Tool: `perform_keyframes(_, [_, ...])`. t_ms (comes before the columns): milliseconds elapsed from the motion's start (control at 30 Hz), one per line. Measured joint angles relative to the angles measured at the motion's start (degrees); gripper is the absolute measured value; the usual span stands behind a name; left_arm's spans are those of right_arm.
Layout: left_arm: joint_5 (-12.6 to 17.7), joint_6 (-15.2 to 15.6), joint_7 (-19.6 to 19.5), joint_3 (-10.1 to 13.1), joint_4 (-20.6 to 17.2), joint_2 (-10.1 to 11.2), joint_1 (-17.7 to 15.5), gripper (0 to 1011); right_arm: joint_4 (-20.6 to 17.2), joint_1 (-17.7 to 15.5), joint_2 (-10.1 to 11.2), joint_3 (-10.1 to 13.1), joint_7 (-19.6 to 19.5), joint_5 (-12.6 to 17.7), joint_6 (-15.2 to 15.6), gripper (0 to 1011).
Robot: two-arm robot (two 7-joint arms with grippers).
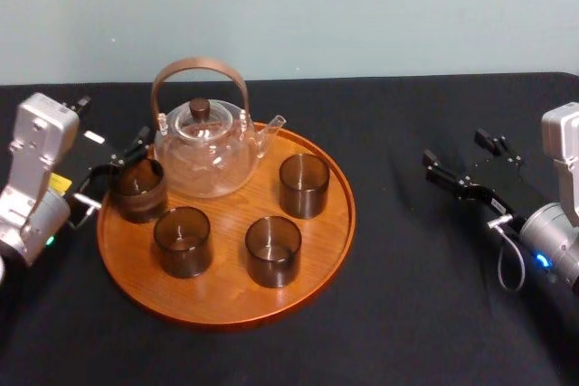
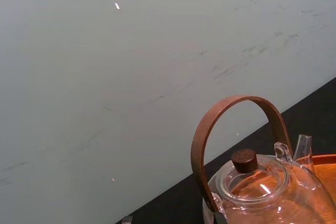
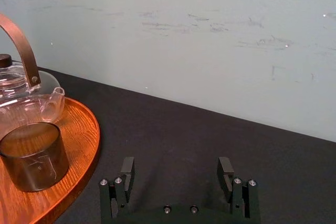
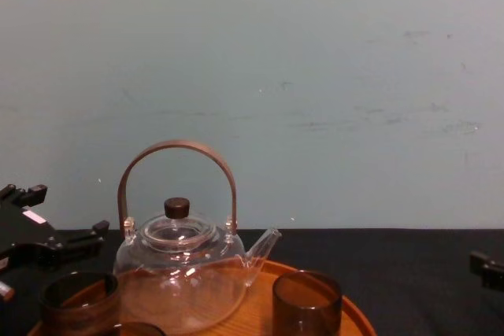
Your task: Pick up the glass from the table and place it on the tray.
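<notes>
The round wooden tray [image 1: 226,300] lies on the black table [image 1: 407,314] and carries several dark smoky glasses. The leftmost glass [image 1: 137,189] stands upright just inside the tray's left rim, also seen low in the chest view [image 4: 79,300]. My left gripper [image 1: 118,171] is open at the tray's left edge, its fingers spread just left of that glass and a little above it in the chest view [image 4: 67,212]. Other glasses stand at the front left [image 1: 183,241], front middle [image 1: 273,250] and right [image 1: 304,185]. My right gripper [image 1: 461,169] rests open over the table, right of the tray [image 3: 176,177].
A clear glass teapot [image 1: 206,146] with an arched brown handle stands at the back of the tray, close behind the leftmost glass. It shows close up in the left wrist view [image 2: 257,182]. A pale wall [image 4: 315,76] rises behind the table. Bare black table extends right of the tray.
</notes>
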Motion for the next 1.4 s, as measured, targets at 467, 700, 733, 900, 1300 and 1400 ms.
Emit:
perform_keyframes(467, [0.0,0.0,0.0,0.0,0.0,0.0,0.0,1001,-0.19,-0.01,0.21,-0.17,0.05,0.06,0.02,1002])
perform_keyframes(700, [0.0,0.0,0.0,0.0,0.0,0.0,0.0,1002,-0.24,-0.01,0.24,-0.22,0.08,0.09,0.05,1003])
perform_keyframes(733, [0.0,0.0,0.0,0.0,0.0,0.0,0.0,1001,-0.24,-0.01,0.25,-0.22,0.08,0.1,0.05,1003])
perform_keyframes(900, [0.0,0.0,0.0,0.0,0.0,0.0,0.0,1001,-0.27,-0.01,0.27,-0.24,0.09,0.13,0.06,1002])
perform_keyframes(1300, [0.0,0.0,0.0,0.0,0.0,0.0,0.0,1001,-0.29,-0.01,0.3,-0.24,0.09,0.16,0.06,1002])
perform_keyframes(1400, [0.0,0.0,0.0,0.0,0.0,0.0,0.0,1001,-0.29,-0.01,0.3,-0.24,0.08,0.16,0.06,1002])
